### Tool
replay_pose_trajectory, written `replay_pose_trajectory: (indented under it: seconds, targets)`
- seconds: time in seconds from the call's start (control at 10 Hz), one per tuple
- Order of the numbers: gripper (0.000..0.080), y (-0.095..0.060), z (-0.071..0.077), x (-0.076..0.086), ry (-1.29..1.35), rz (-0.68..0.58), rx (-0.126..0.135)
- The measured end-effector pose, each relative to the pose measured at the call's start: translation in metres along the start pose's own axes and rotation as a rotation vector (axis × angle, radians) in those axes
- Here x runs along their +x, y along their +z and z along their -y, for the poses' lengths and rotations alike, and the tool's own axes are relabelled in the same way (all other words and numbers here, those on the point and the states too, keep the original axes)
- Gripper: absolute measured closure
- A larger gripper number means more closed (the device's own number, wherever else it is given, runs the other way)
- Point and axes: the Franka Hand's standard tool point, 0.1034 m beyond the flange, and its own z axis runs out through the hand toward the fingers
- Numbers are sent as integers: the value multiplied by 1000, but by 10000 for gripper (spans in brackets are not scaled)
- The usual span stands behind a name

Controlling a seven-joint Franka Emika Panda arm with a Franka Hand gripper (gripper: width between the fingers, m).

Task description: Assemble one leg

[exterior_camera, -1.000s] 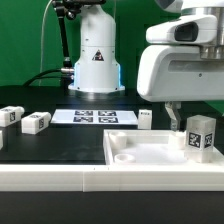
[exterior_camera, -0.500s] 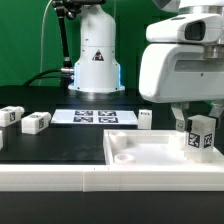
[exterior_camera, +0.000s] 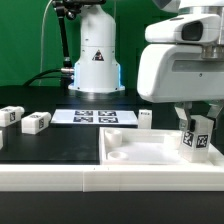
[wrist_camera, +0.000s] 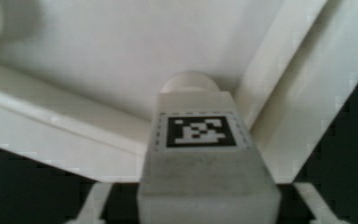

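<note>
The leg (exterior_camera: 196, 136) is a chunky white plastic block with a black-and-white square tag on its face. It stands upright over the large white panel (exterior_camera: 150, 150), near the desk's front edge on the exterior view's right. The gripper (exterior_camera: 196, 118) is closed on its two sides. The panel is smooth, with raised rims and a round recess. Farther back lie the marker board (exterior_camera: 93, 117) and three more legs (exterior_camera: 35, 123), well apart from the panel.
</note>
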Motion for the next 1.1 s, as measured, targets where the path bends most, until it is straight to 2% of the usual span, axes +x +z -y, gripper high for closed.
replay_pose_trajectory:
  seconds: [0.3, 0.5, 0.8, 1.1]
  targets:
    - [507, 0, -3, 0, 291, 1, 32]
    - [507, 0, -2, -1, 501, 5, 37]
    - [505, 1, -4, -2, 722, -2, 27]
    - [496, 1, -14, -7, 868, 6, -3]
